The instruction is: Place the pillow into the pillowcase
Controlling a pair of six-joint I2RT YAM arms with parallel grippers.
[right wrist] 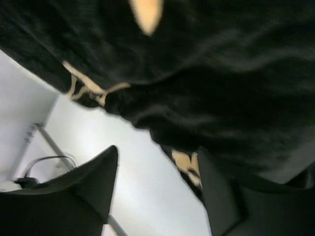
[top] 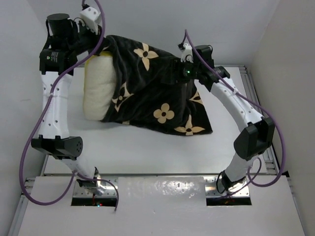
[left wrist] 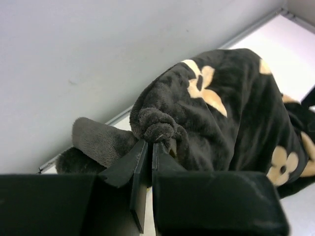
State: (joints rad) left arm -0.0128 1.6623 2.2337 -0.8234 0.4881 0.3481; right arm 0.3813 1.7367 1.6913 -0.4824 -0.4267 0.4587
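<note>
Left gripper [left wrist: 150, 147] clenched on bunched pillowcase [top: 147, 93] hem; right gripper [right wrist: 157, 152] jaws apart, apparently gripping nothing (view blurred); pillow [top: 98, 93] lifted, partly sheathed, left end exposed. Risk: one-sided hold lets pillowcase sag; pillow slides out.

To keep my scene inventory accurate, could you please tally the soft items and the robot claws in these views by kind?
pillow: 1
pillowcase: 1
claws: 2 (left claw, right claw)
Total: 4
</note>
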